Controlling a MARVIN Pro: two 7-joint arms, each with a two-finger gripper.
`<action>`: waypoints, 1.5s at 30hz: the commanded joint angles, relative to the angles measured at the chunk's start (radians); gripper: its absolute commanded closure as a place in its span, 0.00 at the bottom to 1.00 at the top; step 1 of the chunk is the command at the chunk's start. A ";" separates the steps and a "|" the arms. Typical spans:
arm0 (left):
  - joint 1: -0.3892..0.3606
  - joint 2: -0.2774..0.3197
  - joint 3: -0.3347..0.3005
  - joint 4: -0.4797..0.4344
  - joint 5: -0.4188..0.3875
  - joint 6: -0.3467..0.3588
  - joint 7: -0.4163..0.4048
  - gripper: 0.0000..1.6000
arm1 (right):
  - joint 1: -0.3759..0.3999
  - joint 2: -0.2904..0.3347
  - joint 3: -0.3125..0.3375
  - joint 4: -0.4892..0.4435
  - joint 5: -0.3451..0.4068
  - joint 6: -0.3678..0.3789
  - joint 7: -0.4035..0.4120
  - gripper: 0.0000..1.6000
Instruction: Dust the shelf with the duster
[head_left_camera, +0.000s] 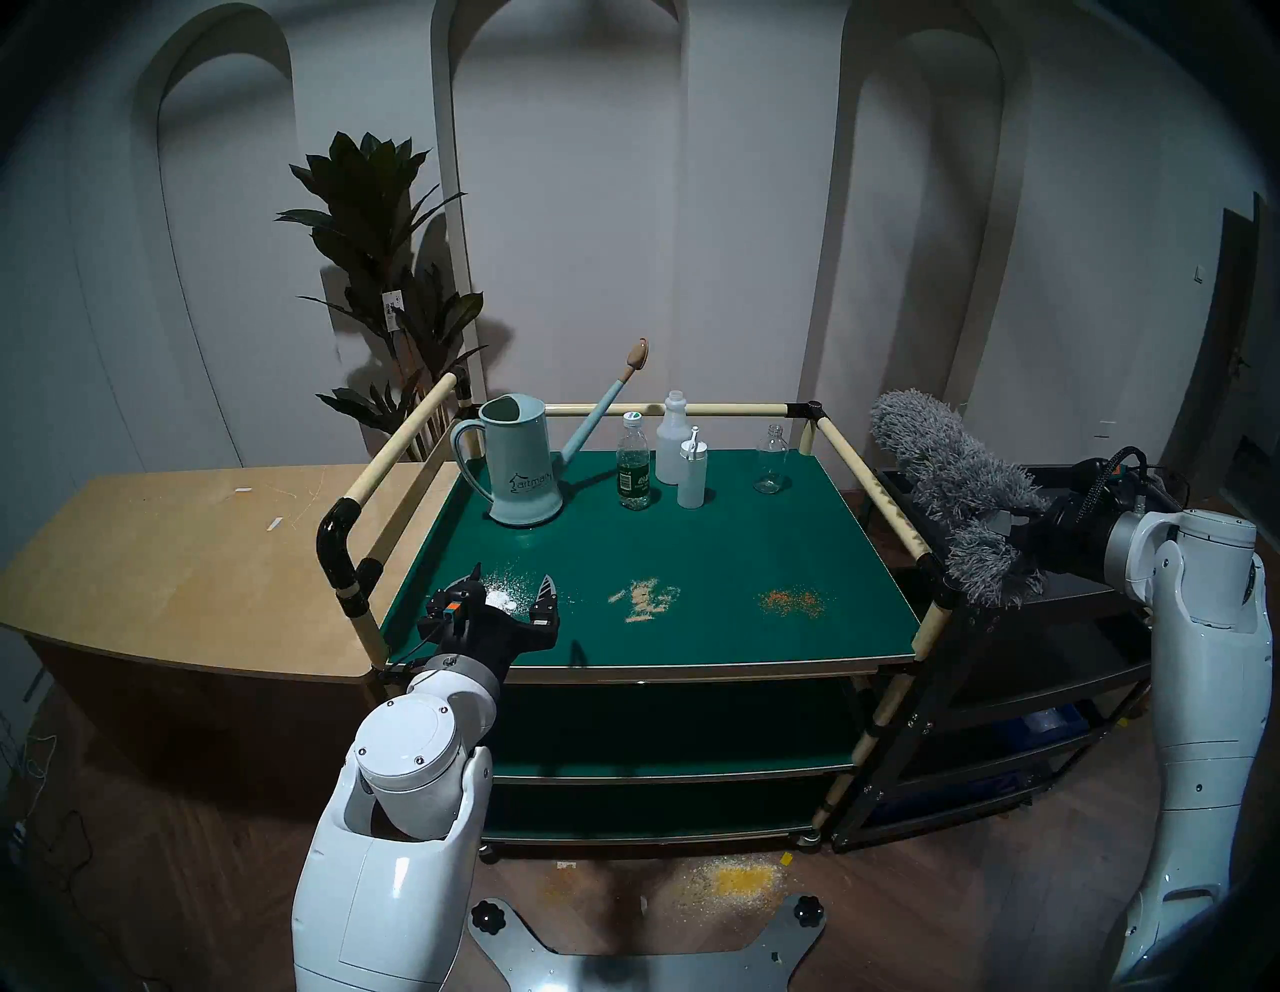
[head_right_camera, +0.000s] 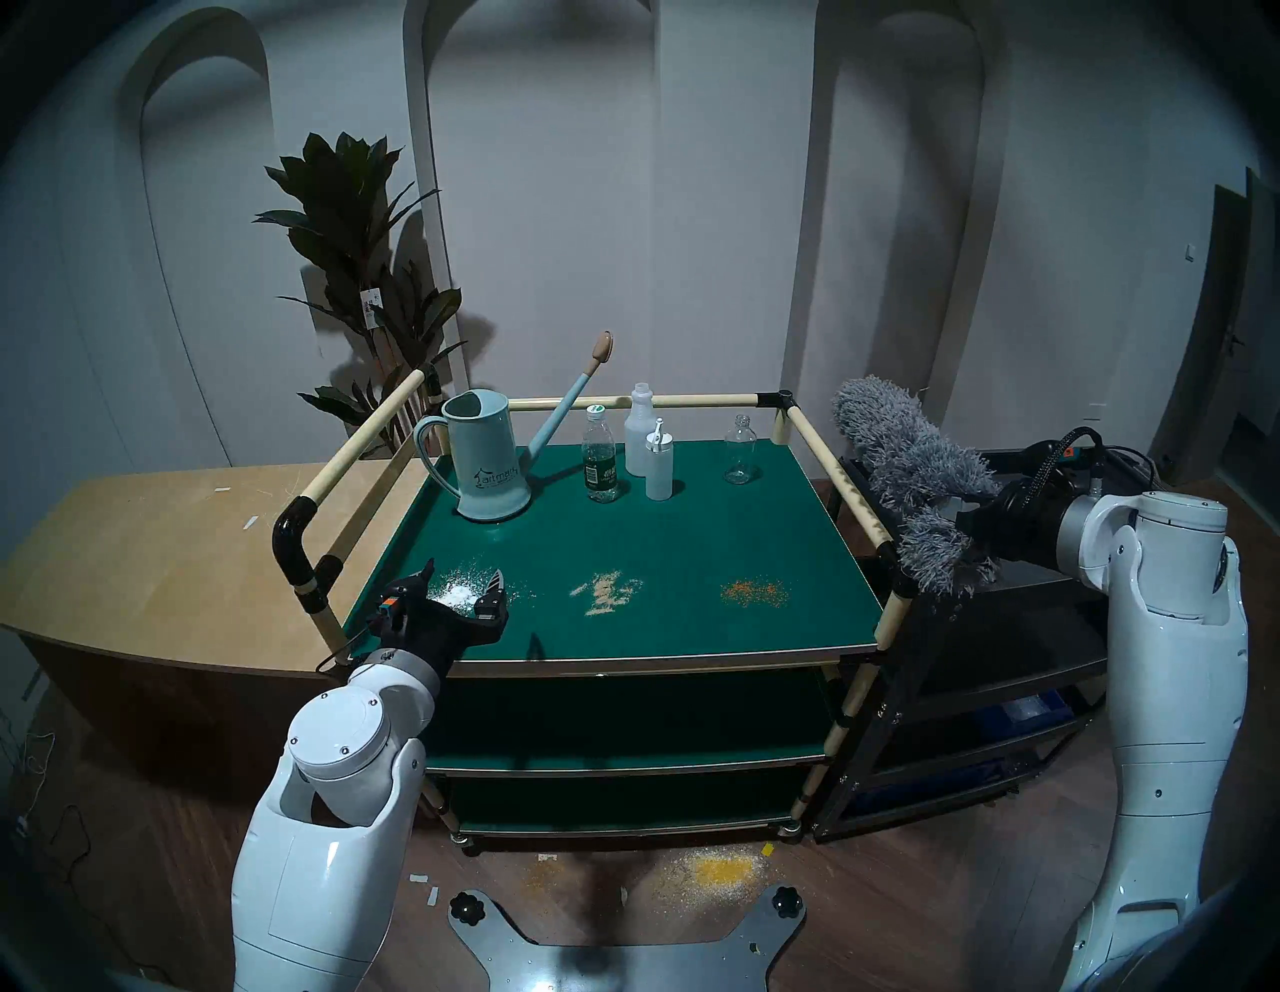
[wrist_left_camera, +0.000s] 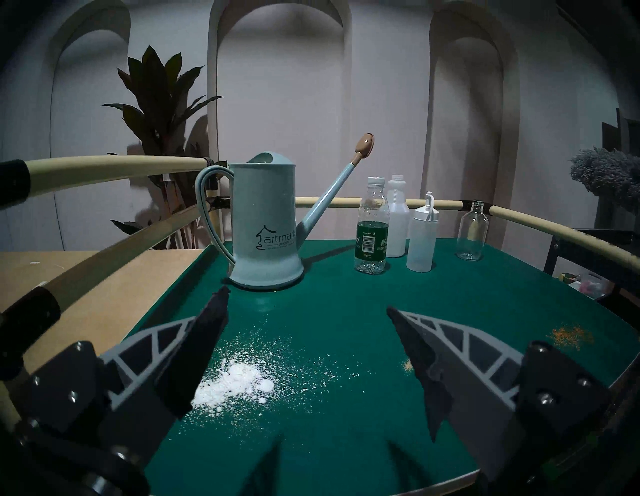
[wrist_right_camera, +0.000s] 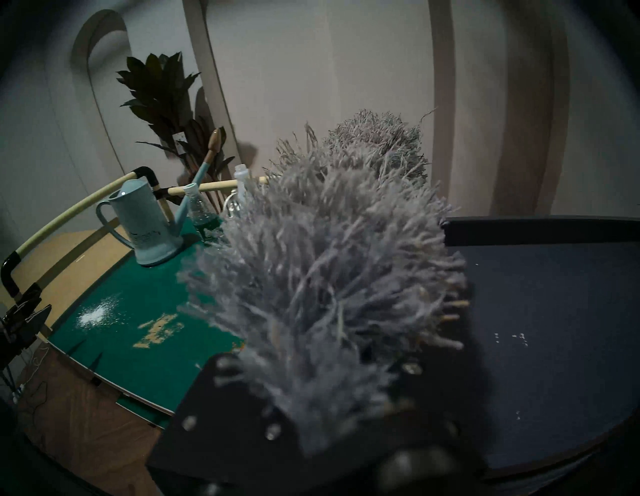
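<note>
The shelf is a three-tier cart with dark green boards and cream rails. Its top board carries a white powder pile, a tan patch and an orange patch. My right gripper is shut on the fluffy grey duster and holds it in the air just right of the shelf's right rail, tip pointing back-left. The duster fills the right wrist view. My left gripper is open and empty, low over the white powder at the front left corner.
A pale blue watering can and several bottles stand along the back of the top board. A black tray cart stands right of the shelf, a light wooden cabinet left. A potted plant stands behind. Powder lies on the floor.
</note>
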 joint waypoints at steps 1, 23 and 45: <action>0.023 -0.005 -0.009 -0.050 -0.003 -0.037 0.007 0.00 | -0.013 -0.009 -0.015 -0.069 0.044 -0.003 0.004 1.00; 0.084 -0.022 -0.066 -0.074 -0.015 -0.105 0.049 0.00 | -0.153 -0.189 -0.250 -0.123 -0.155 -0.193 -0.254 1.00; 0.086 -0.017 -0.087 -0.068 -0.028 -0.107 0.072 0.00 | -0.062 -0.180 -0.361 0.086 -0.276 -0.363 -0.351 1.00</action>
